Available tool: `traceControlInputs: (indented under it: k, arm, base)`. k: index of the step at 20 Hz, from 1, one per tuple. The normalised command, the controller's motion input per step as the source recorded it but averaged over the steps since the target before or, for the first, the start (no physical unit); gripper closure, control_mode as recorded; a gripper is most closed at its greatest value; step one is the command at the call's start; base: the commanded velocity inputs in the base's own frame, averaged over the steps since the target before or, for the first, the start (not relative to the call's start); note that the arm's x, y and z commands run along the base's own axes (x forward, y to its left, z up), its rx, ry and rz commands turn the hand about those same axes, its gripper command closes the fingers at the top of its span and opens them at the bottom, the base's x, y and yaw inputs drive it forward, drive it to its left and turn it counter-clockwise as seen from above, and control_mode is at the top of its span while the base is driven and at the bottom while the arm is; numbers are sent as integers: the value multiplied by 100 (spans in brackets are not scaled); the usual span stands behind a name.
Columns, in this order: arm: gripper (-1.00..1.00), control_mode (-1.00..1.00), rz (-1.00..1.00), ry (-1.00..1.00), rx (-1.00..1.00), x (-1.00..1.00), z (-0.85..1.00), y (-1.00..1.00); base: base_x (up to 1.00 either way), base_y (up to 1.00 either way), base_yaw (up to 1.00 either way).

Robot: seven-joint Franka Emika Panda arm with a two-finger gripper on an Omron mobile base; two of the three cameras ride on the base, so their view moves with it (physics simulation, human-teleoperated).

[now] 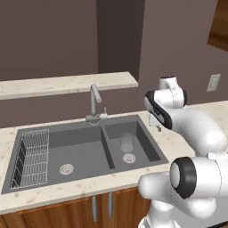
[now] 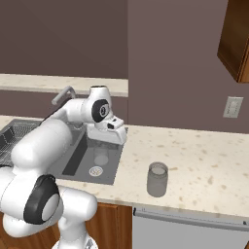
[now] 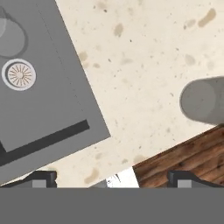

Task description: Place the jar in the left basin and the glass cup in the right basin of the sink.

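Note:
The smoky grey jar (image 2: 157, 179) stands upright on the speckled counter, to the right of the sink (image 1: 58, 183); the hand view shows the jar (image 3: 204, 101) at its right edge. The pale glass cup (image 1: 127, 143) stands upright in the narrower right basin (image 1: 143, 139), just behind its round drain (image 1: 129, 157). In the hand view the glass cup (image 3: 8, 36) is at the top left. My gripper (image 2: 106, 140) hangs over the sink's right rim, between cup and jar. Its fingertips (image 3: 43, 177) are spread wide and open, with nothing between them.
The wider left basin (image 1: 84, 149) holds a wire rack (image 1: 33, 158) on its left side and a drain (image 1: 66, 168). A curved steel tap (image 1: 94, 100) rises behind the divider. A raised ledge (image 1: 67, 83) runs behind the sink, and a wall outlet (image 2: 232, 107) is above the right counter.

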Motion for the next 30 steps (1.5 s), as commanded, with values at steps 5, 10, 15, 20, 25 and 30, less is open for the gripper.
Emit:
traceControlInputs:
  k: [5, 10, 15, 20, 25, 30]
  arm:
    - [-100, -100, -16, 2, 0, -15, 13, -37]
    - [-100, -100, -12, 0, -1, -17, 9, -40]
    - [-100, -100, -11, 0, -3, -17, 4, -40]
    - [-100, -100, -12, 0, -2, -12, 0, -34]
    - [-100, -100, -12, 0, -1, -9, 2, -34]
    - [-100, -100, -13, 0, 0, -7, 2, -27]
  base:
    - [0, 0, 0]
    - [0, 0, 0]
    - [0, 0, 0]
    - [0, 0, 0]
    - [0, 0, 0]
    - [0, 0, 0]
